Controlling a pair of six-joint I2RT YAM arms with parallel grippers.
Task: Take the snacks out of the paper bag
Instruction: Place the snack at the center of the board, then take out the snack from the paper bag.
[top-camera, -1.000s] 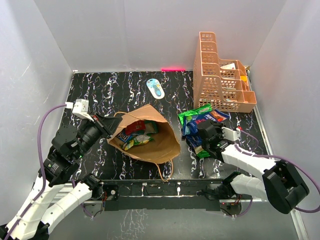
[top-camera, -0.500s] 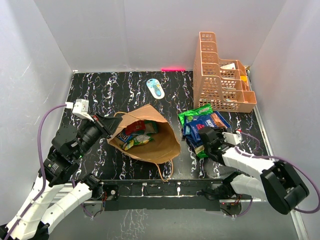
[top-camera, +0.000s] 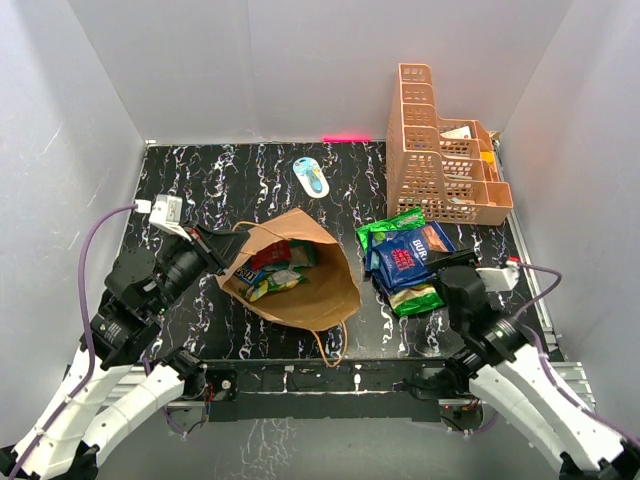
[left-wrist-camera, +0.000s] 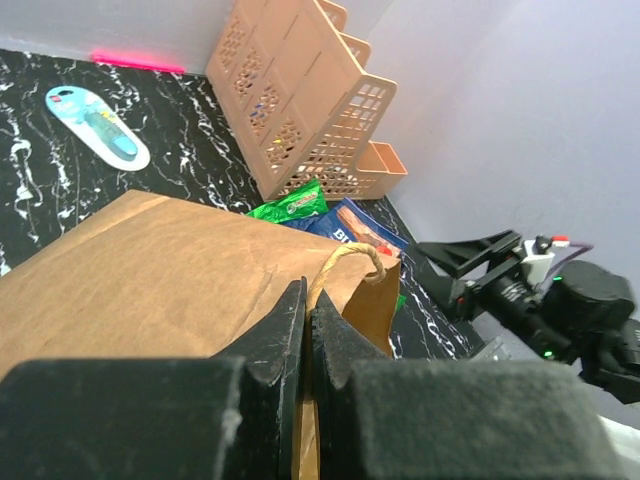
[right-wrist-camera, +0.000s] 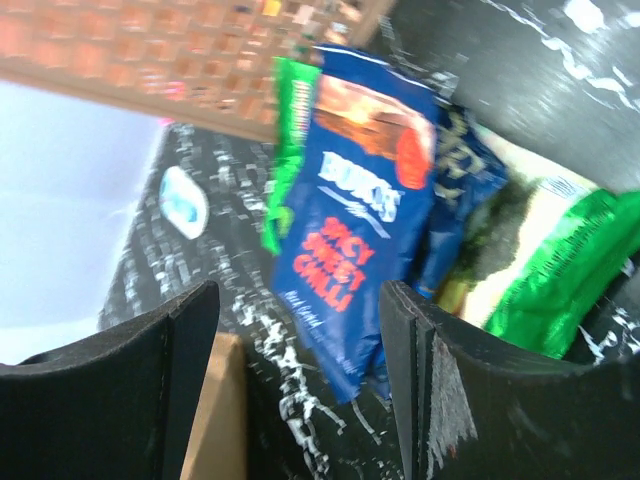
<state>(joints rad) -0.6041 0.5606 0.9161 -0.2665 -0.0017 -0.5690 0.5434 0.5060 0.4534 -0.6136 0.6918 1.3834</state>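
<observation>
The brown paper bag (top-camera: 305, 275) lies on its side with its mouth toward the near side, and several snacks (top-camera: 275, 268) show inside it. My left gripper (top-camera: 222, 255) is shut on the bag's twisted handle (left-wrist-camera: 352, 260); in the left wrist view the jaws (left-wrist-camera: 308, 300) pinch the handle. To the right of the bag lies a pile of snacks (top-camera: 405, 262): a blue chilli packet (right-wrist-camera: 355, 220) on top and green packets (right-wrist-camera: 560, 280) under it. My right gripper (top-camera: 447, 270) (right-wrist-camera: 300, 295) hovers open just near of the pile, holding nothing.
An orange lattice basket (top-camera: 440, 150) stands at the back right, close behind the pile. A blue-white oval object (top-camera: 311, 176) lies at the back centre. White walls close in the table on three sides.
My right gripper has opened, let go of the blue packet onto the pile, and drawn back toward the near right. The left gripper still holds the bag's handle.
</observation>
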